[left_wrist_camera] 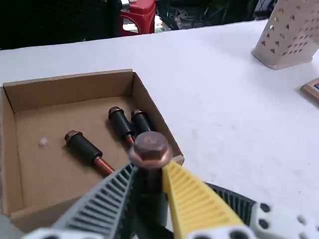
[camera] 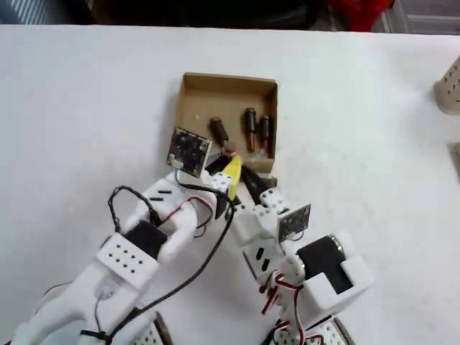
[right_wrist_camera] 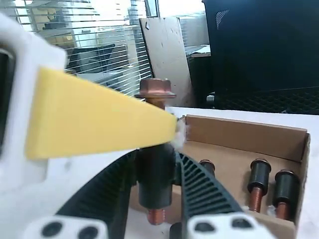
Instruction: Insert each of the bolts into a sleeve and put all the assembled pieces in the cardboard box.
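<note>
The bolt [right_wrist_camera: 156, 89] stands upright in its black sleeve [right_wrist_camera: 156, 179], its threaded tip showing below, just at the near wall of the cardboard box [camera: 230, 77]. The left gripper [left_wrist_camera: 149, 172] pinches the bolt's shank under the head, and the right gripper [right_wrist_camera: 157, 164] clamps the sleeve lower. I judge the piece stiff, small and rather heavy. The copper looks smooth and slippery, so the sleeve is the better place to hold. Three assembled pieces [camera: 248, 129] lie inside the box, which sits on the white table [camera: 374, 108].
</note>
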`<state>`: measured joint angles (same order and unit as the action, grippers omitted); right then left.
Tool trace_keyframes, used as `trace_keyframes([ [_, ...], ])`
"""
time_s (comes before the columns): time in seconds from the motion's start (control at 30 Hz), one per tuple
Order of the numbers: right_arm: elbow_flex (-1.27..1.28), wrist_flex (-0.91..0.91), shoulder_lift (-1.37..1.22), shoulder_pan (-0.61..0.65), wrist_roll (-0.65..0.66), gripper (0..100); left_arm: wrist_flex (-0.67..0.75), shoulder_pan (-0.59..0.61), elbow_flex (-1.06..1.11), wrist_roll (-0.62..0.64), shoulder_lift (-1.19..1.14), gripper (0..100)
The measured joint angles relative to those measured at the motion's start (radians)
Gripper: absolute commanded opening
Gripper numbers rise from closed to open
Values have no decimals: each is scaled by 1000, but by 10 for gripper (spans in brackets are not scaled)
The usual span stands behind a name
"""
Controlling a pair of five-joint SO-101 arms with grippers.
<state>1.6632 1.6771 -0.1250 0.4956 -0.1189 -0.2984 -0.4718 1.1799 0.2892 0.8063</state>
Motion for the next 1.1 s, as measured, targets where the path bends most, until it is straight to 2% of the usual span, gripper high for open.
trace_keyframes([
  [0.3, 0, 0, 0, 0, 0, 16, 0, 0, 5, 0, 0, 33],
  [0.5, 0, 0, 0, -2, 0, 16, 0, 0, 5, 0, 0, 231],
  [0.6, 0, 0, -2, -8, 0, 16, 0, 3, 23, 0, 0, 289],
  [1.1, 0, 2, -2, -11, -2, 16, 0, 12, 78, 6, 3, 291],
])
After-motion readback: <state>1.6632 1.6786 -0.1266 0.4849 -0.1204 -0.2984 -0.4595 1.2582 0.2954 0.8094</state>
